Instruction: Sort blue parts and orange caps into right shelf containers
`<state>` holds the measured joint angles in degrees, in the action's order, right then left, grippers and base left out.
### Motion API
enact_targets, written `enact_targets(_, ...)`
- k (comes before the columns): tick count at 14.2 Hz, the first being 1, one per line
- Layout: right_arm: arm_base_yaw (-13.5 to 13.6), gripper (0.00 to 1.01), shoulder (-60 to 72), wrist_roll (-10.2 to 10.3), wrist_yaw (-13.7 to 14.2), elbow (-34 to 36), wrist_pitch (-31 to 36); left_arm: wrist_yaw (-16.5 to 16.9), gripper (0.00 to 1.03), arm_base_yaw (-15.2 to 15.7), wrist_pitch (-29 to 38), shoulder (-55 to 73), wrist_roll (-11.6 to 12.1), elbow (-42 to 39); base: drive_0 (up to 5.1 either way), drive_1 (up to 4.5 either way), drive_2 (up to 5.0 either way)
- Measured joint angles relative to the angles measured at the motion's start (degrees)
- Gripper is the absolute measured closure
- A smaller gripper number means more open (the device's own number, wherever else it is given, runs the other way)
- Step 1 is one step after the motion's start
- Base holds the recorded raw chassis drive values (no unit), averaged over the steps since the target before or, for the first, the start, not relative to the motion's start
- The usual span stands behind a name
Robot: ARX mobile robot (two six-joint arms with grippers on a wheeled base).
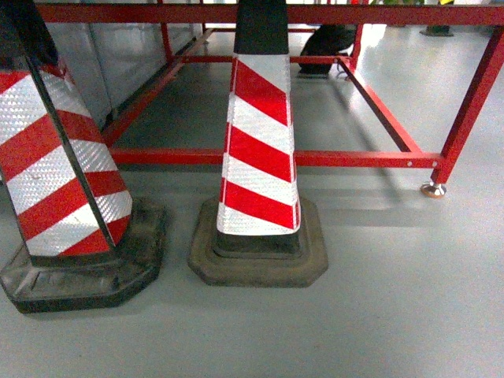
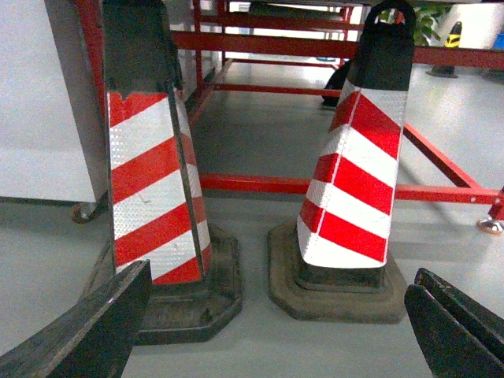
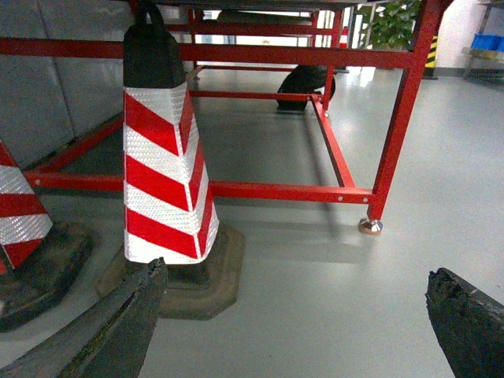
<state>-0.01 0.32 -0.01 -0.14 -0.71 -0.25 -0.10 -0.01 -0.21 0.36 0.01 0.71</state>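
Cones, 2, striped red and white on black rubber bases: left cone (image 1: 63, 189), right cone (image 1: 260, 157), before a red tube frame (image 1: 378, 157). Left gripper (image 2: 276, 346) and right gripper (image 3: 299, 339) both spread wide, holding nothing.

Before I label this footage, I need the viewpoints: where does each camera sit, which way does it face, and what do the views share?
Head: on the robot, slanting down at two striped cones, left cone and right cone, before a red tube frame; no robot parts show.
Left wrist: low, facing forward at both cones; left gripper, fingers spread, frames the bottom.
Right wrist: low, further right, facing the frame's foot; right gripper open at the bottom.
Shared: all show the right cone and the red frame.
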Motion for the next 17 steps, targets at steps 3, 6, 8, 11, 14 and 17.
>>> enact_targets(3, 0.0, 0.03, 0.0, 0.0, 0.0, 0.0, 0.0, 0.0, 0.05, 0.0, 0.0, 0.0, 0.0, 0.0, 0.0, 0.00, 0.0)
enact_targets(6, 0.0, 0.03, 0.0, 0.0, 0.0, 0.0, 0.0, 0.0, 0.05, 0.0, 0.0, 0.0, 0.0, 0.0, 0.0, 0.00, 0.0)
enact_targets(8, 0.0, 0.03, 0.0, 0.0, 0.0, 0.0, 0.0, 0.0, 0.05, 0.0, 0.0, 0.0, 0.0, 0.0, 0.0, 0.00, 0.0)
enact_targets(11, 0.0, 0.03, 0.0, 0.0, 0.0, 0.0, 0.0, 0.0, 0.05, 0.0, 0.0, 0.0, 0.0, 0.0, 0.0, 0.00, 0.0)
enact_targets(14, 0.0, 0.03, 0.0, 0.0, 0.0, 0.0, 0.0, 0.0, 0.05, 0.0, 0.0, 0.0, 0.0, 0.0, 0.0, 0.00, 0.0)
enact_targets(17, 0.0, 0.03, 0.0, 0.0, 0.0, 0.0, 0.0, 0.0, 0.05, 0.0, 0.0, 0.0, 0.0, 0.0, 0.0, 0.00, 0.0)
